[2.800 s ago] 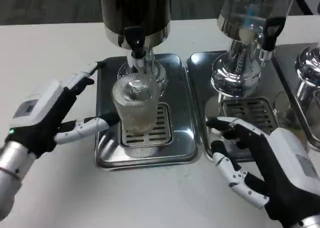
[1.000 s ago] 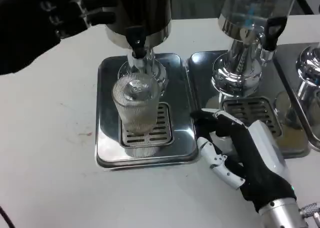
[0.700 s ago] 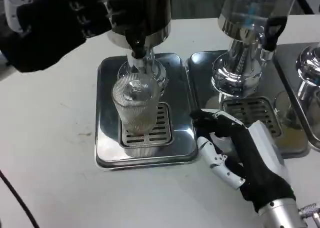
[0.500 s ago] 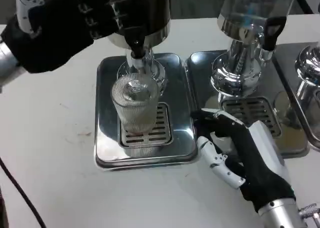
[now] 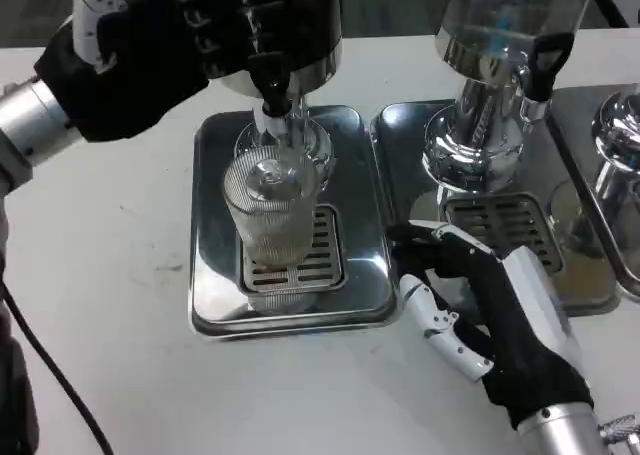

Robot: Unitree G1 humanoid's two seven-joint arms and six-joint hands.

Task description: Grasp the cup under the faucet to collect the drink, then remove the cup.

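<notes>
A ribbed clear cup [image 5: 271,222] stands upright on the drip grate of a steel tray [image 5: 215,285], directly under the black faucet [image 5: 272,85] of a dark dispenser [image 5: 285,25]. My left hand [image 5: 150,50] is raised at the upper left, its black fingers reaching toward the dispenser body above the faucet; whether they touch it is unclear. My right hand [image 5: 485,310] rests low to the right of the tray, fingers spread, apart from the cup and holding nothing.
A second dispenser [image 5: 495,65] with a chrome base stands on its own tray [image 5: 400,145] to the right. More chrome fittings [image 5: 615,145] sit at the far right edge. A black cable [image 5: 40,360] crosses the white table at lower left.
My left hand has risen from beside the cup to the upper left, near the dispenser body. The right hand has shifted a little to the left and turned; the cup has stayed put.
</notes>
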